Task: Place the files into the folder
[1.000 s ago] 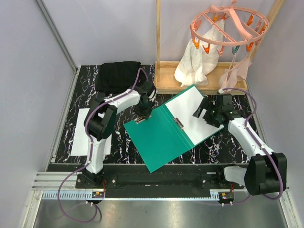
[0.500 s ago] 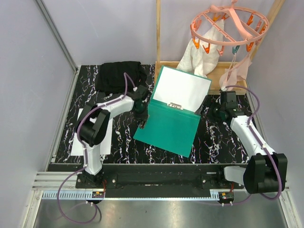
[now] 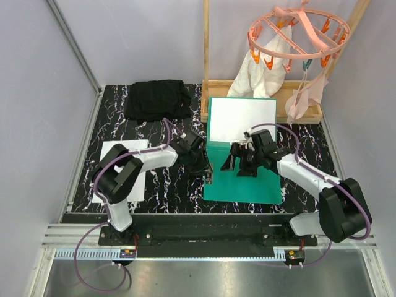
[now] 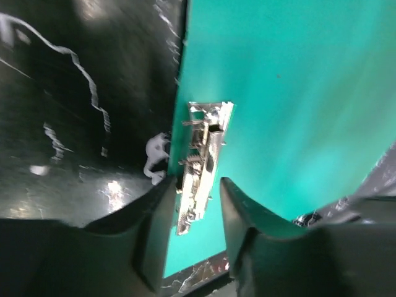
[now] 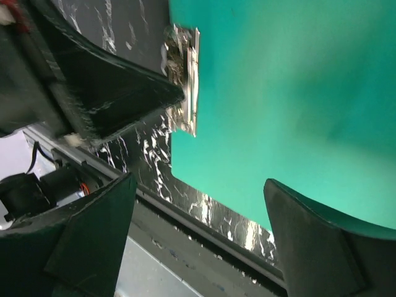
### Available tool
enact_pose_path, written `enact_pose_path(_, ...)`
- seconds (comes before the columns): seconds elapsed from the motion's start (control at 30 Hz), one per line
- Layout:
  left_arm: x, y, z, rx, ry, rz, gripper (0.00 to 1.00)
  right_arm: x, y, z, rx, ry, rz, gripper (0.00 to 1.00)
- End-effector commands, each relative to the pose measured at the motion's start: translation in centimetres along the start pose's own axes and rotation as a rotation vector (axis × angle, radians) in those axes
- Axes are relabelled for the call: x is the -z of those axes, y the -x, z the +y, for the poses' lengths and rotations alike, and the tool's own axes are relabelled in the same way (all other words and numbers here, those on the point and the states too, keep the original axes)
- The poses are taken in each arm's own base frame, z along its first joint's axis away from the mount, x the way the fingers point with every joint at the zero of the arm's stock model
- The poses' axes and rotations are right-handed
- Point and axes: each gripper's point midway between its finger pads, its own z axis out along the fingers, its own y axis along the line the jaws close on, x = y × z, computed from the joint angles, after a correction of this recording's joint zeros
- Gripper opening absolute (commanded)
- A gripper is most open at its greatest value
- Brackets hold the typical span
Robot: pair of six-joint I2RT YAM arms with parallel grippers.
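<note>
Your folder lies open mid-bench, one sheet on its 12 o'clock flap. Left tool straddles the metal clip; right tool gapes wide above.

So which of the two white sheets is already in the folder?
The sheet on the folder's raised far flap, by the wooden frame. The other sheet lies bare on the table at far left.

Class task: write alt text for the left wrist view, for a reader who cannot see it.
The left claw straddles a small metal clip at the left edge of the teal-green folder, fingers on either side of it. Black marbled tabletop fills the left side.
</note>
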Motion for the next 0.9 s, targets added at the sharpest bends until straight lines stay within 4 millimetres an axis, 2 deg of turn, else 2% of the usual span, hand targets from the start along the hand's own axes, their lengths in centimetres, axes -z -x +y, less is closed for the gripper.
enact_pose_path(0.0,1.4,-0.7,-0.8,0.014,-0.068,-0.003,0.49,-0.8,-2.0,1.6,-0.046,0.097,0.036,0.87)
enact_pose_path(0.03,1.8,-0.6,-0.7,0.002,-0.067,-0.014,0.58,-0.8,-2.2,1.9,-0.057,0.113,0.036,0.77)
enact_pose_path(0.07,2.5,-0.4,-1.0,-0.014,-0.079,-0.032,0.61,-1.1,-3.4,1.8,-0.092,0.125,0.062,0.70)
enact_pose_path(0.13,3.1,0.2,-0.6,-0.062,-0.054,-0.059,0.62,-1.4,-3.6,2.4,-0.101,0.164,0.040,0.56)
enact_pose_path(0.17,3.4,0.5,-0.4,-0.100,-0.043,-0.070,0.61,-1.8,-4.2,3.2,-0.099,0.196,0.043,0.55)
enact_pose_path(0.23,3.5,1.1,-0.1,-0.121,-0.026,-0.072,0.57,-2.7,-5.2,3.5,-0.104,0.198,0.073,0.52)
enact_pose_path(0.27,3.6,1.6,0.2,-0.129,-0.025,-0.074,0.56,-3.0,-4.8,4.5,-0.090,0.228,0.057,0.50)
enact_pose_path(0.3,3.6,1.8,0.0,-0.133,-0.037,-0.068,0.53,-3.8,-5.4,4.5,-0.089,0.215,0.078,0.48)
enact_pose_path(0.4,3.6,1.6,-0.3,-0.160,-0.067,-0.037,0.43,-4.7,-4.8,4.0,-0.110,0.191,0.049,0.40)
enact_pose_path(0.47,3.6,1.0,-0.7,-0.184,-0.093,-0.020,0.39,-4.9,-4.2,4.4,-0.103,0.198,0.041,0.34)
enact_pose_path(0.6,3.4,0.0,0.8,-0.193,-0.087,-0.018,0.39,-5.8,-4.0,4.6,-0.094,0.194,0.058,0.36)
enact_pose_path(0.67,3.6,-0.3,0.9,-0.199,-0.095,-0.018,0.39,-6.2,-3.9,5.1,-0.086,0.206,0.075,0.38)
enact_pose_path(0.73,3.7,-1.0,0.8,-0.192,-0.119,0.001,0.35,-6.8,-4.2,4.7,-0.093,0.194,0.092,0.39)
enact_pose_path(0.87,3.7,-3.1,1.0,-0.177,-0.149,0.032,0.30,-7.7,-4.2,4.3,-0.096,0.178,0.105,0.35)
